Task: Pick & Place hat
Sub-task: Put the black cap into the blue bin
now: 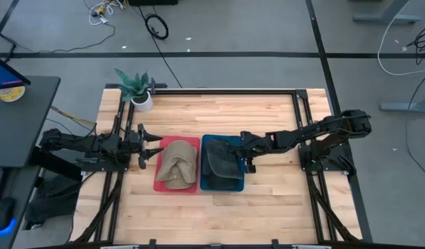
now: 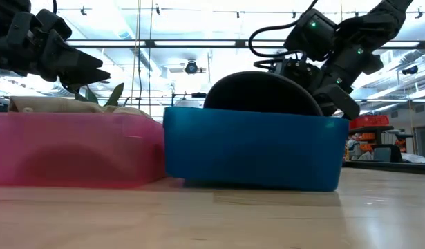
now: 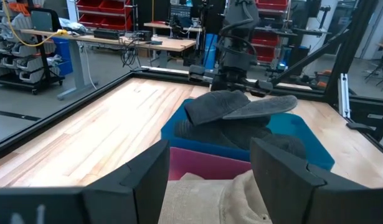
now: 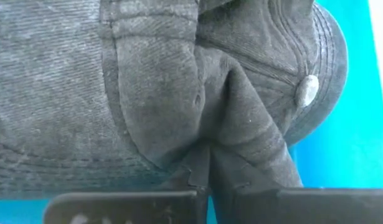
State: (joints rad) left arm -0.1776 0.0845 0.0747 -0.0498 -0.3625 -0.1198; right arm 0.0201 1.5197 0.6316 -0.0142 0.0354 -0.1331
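Currently my left gripper [image 1: 151, 146] hangs partly open and empty beside the pink plastic bin [image 1: 191, 142] holding a tan cloth hat [image 1: 176, 166]. Further right, my right gripper [image 1: 234, 147] pinches the dark grey denim cap [image 1: 220, 163] in the blue plastic bin [image 1: 208, 141]; that thin fold could slip.

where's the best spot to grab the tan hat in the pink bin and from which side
Grip the raised fold of the tan hat along its crown, coming straight down from above. It lies crumpled in the pink bin, whose walls block a side approach, and the bunched cloth gives the open left gripper, beside the bin, a ridge to pinch.
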